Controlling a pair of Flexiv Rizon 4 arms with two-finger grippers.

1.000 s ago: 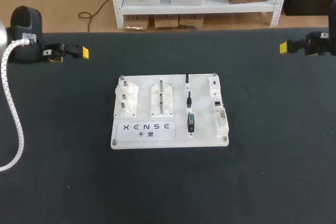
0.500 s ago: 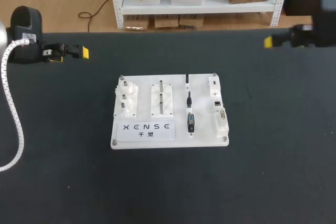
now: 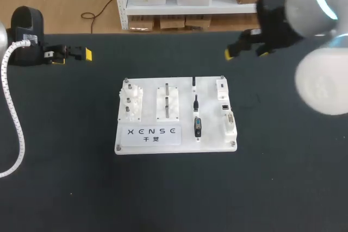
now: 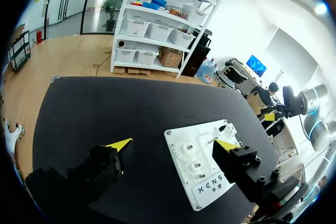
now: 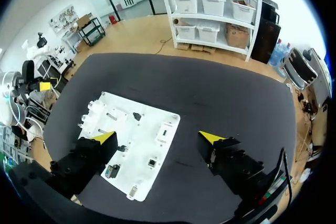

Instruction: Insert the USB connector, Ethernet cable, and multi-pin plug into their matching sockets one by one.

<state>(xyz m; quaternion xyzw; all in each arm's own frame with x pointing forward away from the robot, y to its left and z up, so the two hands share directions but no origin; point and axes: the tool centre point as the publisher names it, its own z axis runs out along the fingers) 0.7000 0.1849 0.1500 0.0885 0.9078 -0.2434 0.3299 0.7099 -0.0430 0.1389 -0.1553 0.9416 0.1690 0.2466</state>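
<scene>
The white board (image 3: 174, 115) lies mid-table. On it a black USB connector (image 3: 193, 82), an Ethernet cable (image 3: 195, 102) and a multi-pin plug (image 3: 197, 126) rest in a column. Their sockets (image 3: 225, 106) line the board's right edge. My right gripper (image 3: 247, 52) hangs open and empty above the table behind the board's far right corner. In the right wrist view the right gripper (image 5: 157, 138) looks down on the board (image 5: 144, 132), the plug (image 5: 109, 170) and the sockets (image 5: 151, 162). My left gripper (image 3: 72, 57) is open and empty at the far left; the left wrist view shows this gripper (image 4: 172, 144) and the board (image 4: 207, 174) ahead.
White gears (image 3: 131, 103) and a block with pegs (image 3: 167, 102) occupy the board's left half. Dark table cloth (image 3: 283, 177) surrounds the board on all sides. My left arm's white cable hose (image 3: 13, 118) runs down the left edge.
My right arm has swung in from the far right edge toward the middle, carrying its open gripper leftward to behind the board. The left arm and the board's parts are unchanged.
</scene>
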